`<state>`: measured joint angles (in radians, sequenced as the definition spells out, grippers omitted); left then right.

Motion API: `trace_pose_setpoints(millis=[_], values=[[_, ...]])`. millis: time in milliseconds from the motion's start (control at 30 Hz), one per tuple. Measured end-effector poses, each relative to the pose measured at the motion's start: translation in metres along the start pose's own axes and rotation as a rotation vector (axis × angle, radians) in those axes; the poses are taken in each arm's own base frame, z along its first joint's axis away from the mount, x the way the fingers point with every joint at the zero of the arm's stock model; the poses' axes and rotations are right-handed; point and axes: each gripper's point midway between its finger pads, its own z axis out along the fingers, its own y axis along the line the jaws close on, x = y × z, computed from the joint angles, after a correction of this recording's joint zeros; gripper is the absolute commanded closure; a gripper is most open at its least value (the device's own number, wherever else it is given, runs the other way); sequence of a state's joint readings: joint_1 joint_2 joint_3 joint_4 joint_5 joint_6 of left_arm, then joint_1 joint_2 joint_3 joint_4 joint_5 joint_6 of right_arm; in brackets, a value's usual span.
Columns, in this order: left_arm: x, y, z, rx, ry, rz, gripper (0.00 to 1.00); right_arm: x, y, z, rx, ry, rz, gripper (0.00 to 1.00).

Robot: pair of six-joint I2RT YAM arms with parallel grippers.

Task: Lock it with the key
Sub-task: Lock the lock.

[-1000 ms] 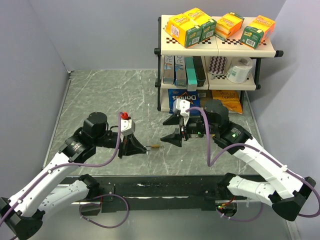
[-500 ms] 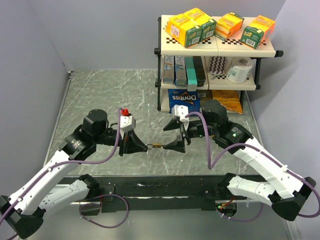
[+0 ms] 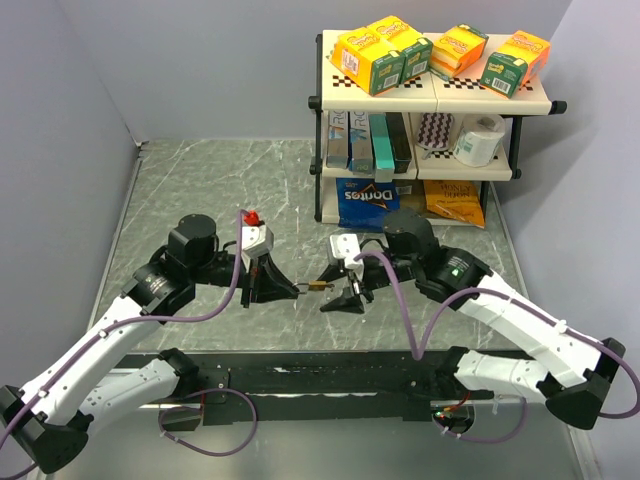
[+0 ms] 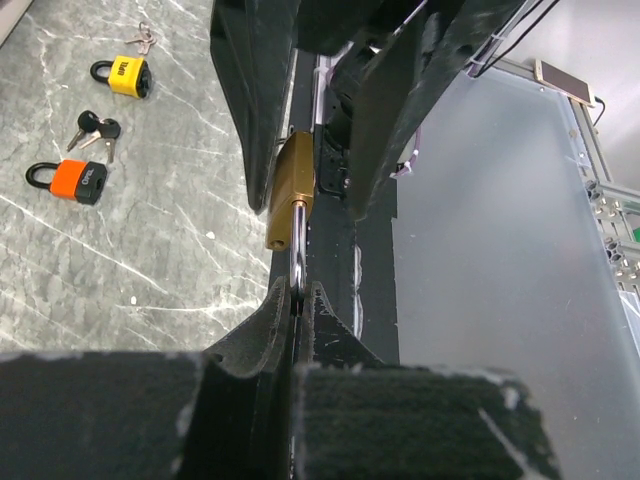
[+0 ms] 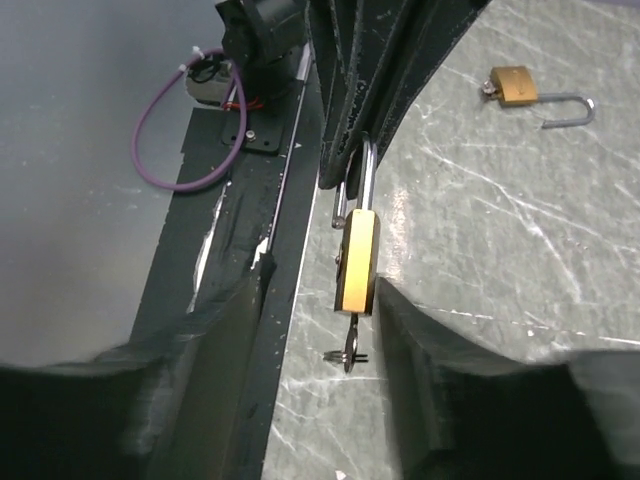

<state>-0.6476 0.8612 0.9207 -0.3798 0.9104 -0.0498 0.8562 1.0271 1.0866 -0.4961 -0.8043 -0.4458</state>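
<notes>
A brass padlock (image 5: pixel 358 262) hangs level above the table, and my left gripper (image 4: pixel 297 300) is shut on its steel shackle (image 4: pixel 297 255). A small key (image 5: pixel 347 352) sticks out of the lock's bottom end. My right gripper (image 5: pixel 330 375) is open, its fingers (image 5: pixel 225 380) standing on either side of the key and the lock's lower end, with a wide gap on the left side. In the top view the padlock (image 3: pixel 318 286) sits between the left gripper (image 3: pixel 293 291) and the right gripper (image 3: pixel 338 292) at the table's middle front.
An orange padlock (image 4: pixel 78 180), a yellow padlock (image 4: pixel 125 75) and loose keys (image 4: pixel 95 128) lie on the marble table. Another brass padlock (image 5: pixel 515 85) lies there with its shackle open. A shelf rack (image 3: pixel 430 100) with boxes stands at the back right.
My right gripper has moved slightly down and toward the front by the padlock, and its fingers now straddle the key end. The left gripper has kept hold of the shackle, shifting slightly right.
</notes>
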Motion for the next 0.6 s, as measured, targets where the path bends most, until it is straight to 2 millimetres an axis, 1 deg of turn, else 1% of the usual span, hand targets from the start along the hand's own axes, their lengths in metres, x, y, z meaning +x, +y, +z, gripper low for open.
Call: trace_pose_setpoints(millis=[33, 67, 133, 167, 267, 333, 367, 600], values=[[-0.0001, 0.0001, 0.0001, 0.000, 0.000, 0.000, 0.99, 0.0013, -0.0001, 0.0019, -0.003, 0.005, 0.003, 0.55], [-0.0003, 0.0000, 0.0000, 0.000, -0.001, 0.001, 0.99, 0.0018, -0.0004, 0.0028, -0.005, 0.006, 0.001, 0.63], [-0.0003, 0.0001, 0.0000, 0.000, -0.001, 0.002, 0.99, 0.0029, -0.0019, 0.0043, -0.003, 0.011, 0.004, 0.72], [-0.0003, 0.0000, 0.0000, 0.000, -0.001, 0.001, 0.99, 0.0026, -0.0027, 0.0047, -0.001, 0.011, 0.005, 0.81], [-0.0005, -0.0015, -0.0003, 0.006, -0.002, 0.004, 0.99, 0.0022, -0.0058, 0.0052, 0.011, 0.014, 0.012, 0.91], [-0.0011, -0.0022, -0.0008, 0.006, -0.004, 0.007, 0.99, 0.0025, -0.0066, 0.0055, 0.015, 0.016, 0.015, 0.95], [-0.0013, -0.0024, -0.0009, 0.006, -0.005, 0.007, 0.99, 0.0019, -0.0070, 0.0056, 0.017, 0.014, 0.016, 1.00], [-0.0060, -0.0045, -0.0011, 0.006, -0.026, 0.001, 0.99, -0.0025, -0.0071, 0.0064, 0.015, 0.002, 0.039, 1.00]])
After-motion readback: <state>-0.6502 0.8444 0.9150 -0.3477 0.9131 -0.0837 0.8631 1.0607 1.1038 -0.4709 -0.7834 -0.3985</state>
